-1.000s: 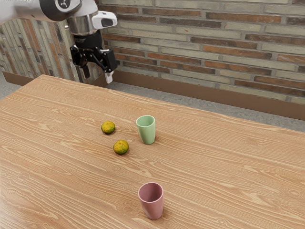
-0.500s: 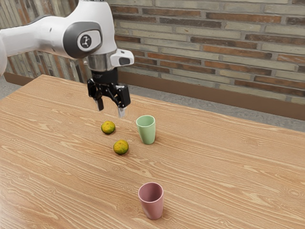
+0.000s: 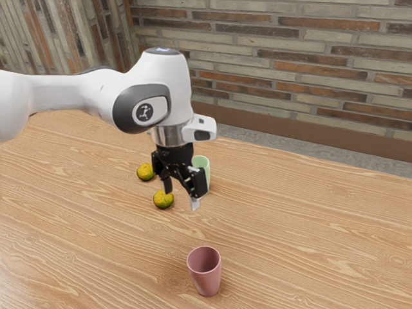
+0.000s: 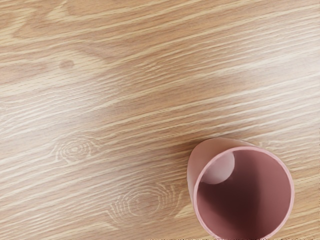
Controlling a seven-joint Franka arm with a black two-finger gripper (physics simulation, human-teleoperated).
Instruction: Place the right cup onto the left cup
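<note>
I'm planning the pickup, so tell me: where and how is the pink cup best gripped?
I'd take the pink cup by its rim, from straight above, one finger of the open claw inside the wall, the other outside. It stands upright, its open mouth facing up and its wall thin, which should suit that hold.

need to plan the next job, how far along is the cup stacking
Nothing is stacked: the pink cup stands upright on the table, apart from the green cup. The gripper is open in the air, holding nothing. Grasping one cup, lifting it and setting it onto the other all remain.
</note>
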